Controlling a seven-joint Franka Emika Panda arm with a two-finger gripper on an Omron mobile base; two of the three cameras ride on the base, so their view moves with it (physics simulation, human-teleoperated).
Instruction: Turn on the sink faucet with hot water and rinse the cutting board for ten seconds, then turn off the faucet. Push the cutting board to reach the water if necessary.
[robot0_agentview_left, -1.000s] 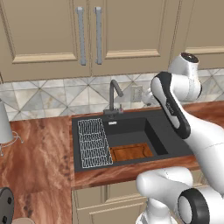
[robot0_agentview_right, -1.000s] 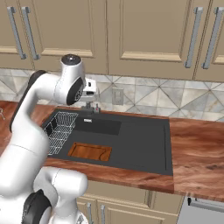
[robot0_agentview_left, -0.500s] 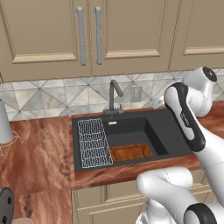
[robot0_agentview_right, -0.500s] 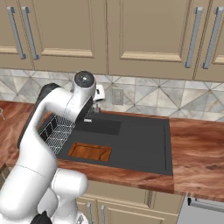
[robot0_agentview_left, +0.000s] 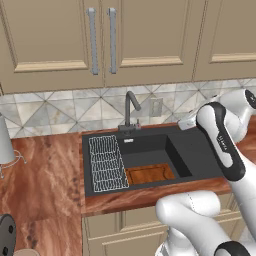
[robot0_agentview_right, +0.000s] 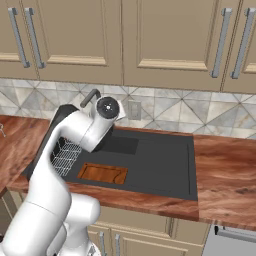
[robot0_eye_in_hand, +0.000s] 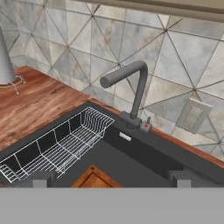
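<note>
Basically nothing's done yet: the sink faucet at frame centre looks dry, cutting board unrinsed below, gripper probably apart.

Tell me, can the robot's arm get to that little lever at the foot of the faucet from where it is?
Probably yes. The hand view looks straight at the sink faucet and its base lever, with nothing standing between; the wire rack sits off to one side.
</note>
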